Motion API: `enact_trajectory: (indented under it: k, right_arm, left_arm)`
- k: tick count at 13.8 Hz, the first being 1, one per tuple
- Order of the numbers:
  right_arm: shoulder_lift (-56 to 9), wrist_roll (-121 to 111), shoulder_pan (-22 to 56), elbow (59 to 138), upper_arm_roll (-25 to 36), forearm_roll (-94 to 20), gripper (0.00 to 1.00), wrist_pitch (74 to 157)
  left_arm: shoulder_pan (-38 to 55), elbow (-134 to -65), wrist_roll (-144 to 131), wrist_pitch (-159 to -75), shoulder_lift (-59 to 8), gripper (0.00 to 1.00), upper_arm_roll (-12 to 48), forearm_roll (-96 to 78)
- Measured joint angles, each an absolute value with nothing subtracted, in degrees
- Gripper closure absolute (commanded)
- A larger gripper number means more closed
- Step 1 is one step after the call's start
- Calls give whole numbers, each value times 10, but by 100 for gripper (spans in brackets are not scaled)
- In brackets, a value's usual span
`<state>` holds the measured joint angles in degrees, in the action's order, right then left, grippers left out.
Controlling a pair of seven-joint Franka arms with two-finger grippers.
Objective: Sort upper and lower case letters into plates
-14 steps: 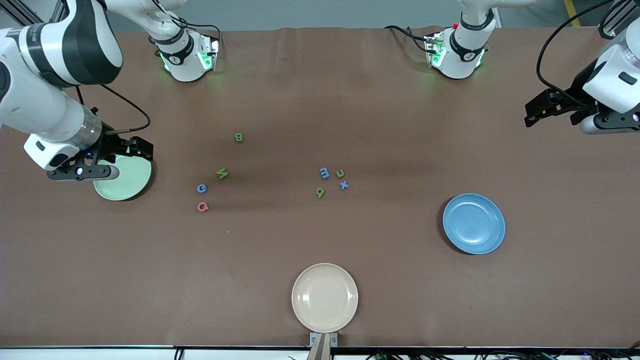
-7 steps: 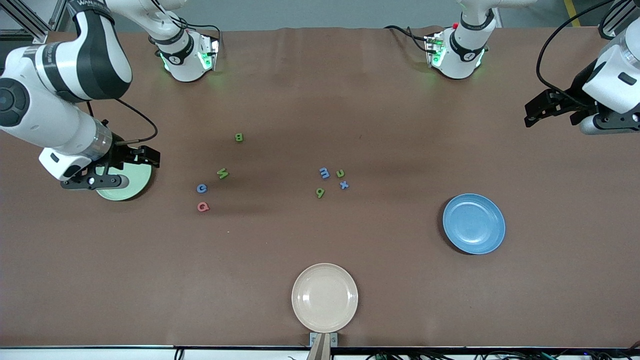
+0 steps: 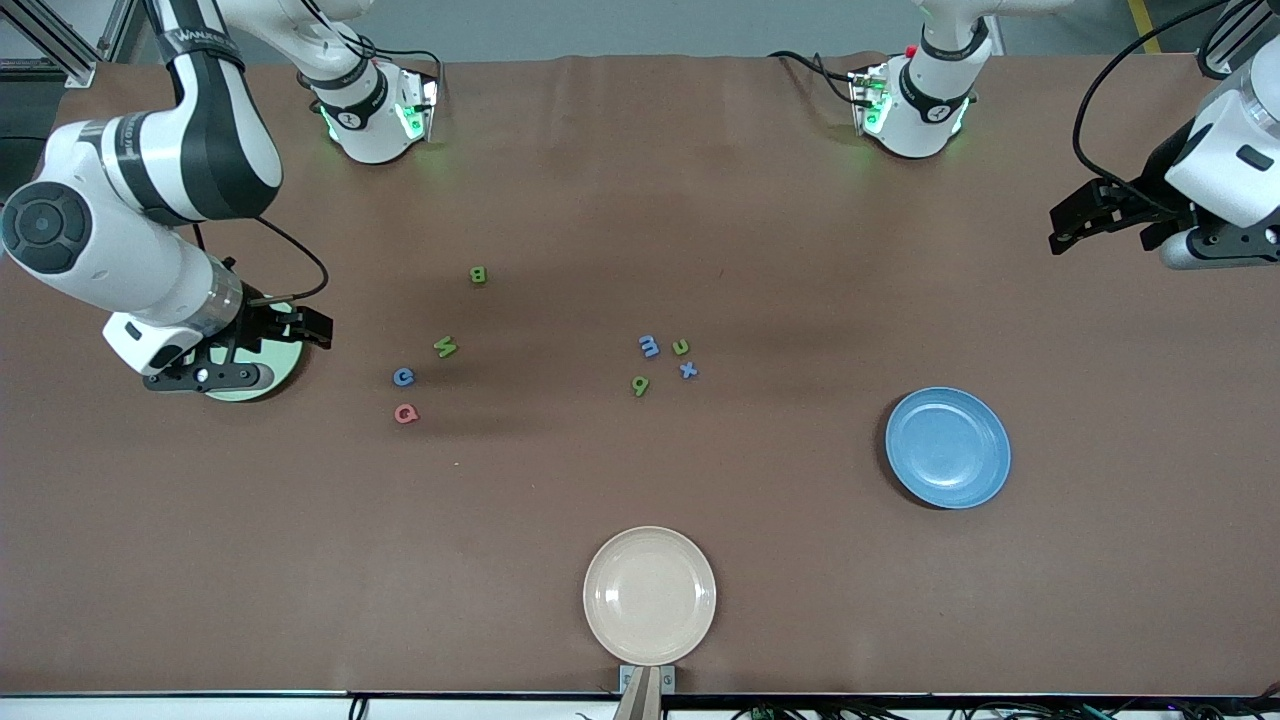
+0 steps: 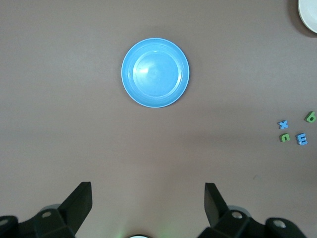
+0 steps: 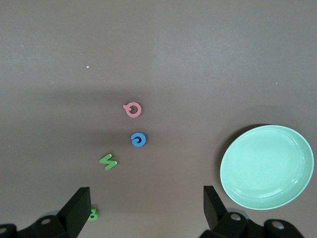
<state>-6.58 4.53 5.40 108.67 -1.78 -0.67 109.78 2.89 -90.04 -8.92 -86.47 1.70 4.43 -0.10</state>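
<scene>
At the far left of the front view, the right arm carries lettering down its dark upper link, too small to make out here. Its right gripper [image 3: 290, 338] hangs over the pale mint green plate [image 3: 262, 384], jaws spread wide and holding nothing. That plate sits at middle left of the frame, mostly covered by the wrist; the right wrist view shows it as a round, shallow, glossy dish [image 5: 267, 167] with a raised rim and nothing in it.

Moving toward the centre, four letters lie loose on the brown table [image 3: 560, 480]: a green B [image 3: 478, 275] highest in the frame, a green N [image 3: 446, 347] below it, then a blue G [image 3: 403, 377], and a pink Q [image 3: 405, 413] lowest of the four. All are flat on the table and apart from one another.

Just past centre is a tighter cluster: a blue m [image 3: 649, 346], a green u [image 3: 680, 347] beside it, a blue x [image 3: 688, 370] just below, and a green g [image 3: 640, 385] lowest.

At bottom centre sits the cream-beige plate [image 3: 650, 596], bare, near the table edge.

At lower right is the sky blue plate [image 3: 947, 447], round and shallow, nothing in it, with a soft sheen in the left wrist view [image 4: 155, 73].

At the far right edge, upper part of the frame, the left gripper [image 3: 1075, 222] waits over bare table, fingers wide apart and holding nothing.
</scene>
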Motion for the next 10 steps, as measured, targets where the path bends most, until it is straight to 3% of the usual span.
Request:
enact_trajectory:
  k: [5, 10]
  right_arm:
    - [-78, 45, 57, 1104, -18, -8, 0, 1131]
    - [-103, 45, 64, 1115, -18, -9, 0, 1175]
  left_arm:
    - [39, -901, -89, -866, -1, 0, 53, -1]
    - [103, -901, -145, -921, -93, 0, 81, -3]
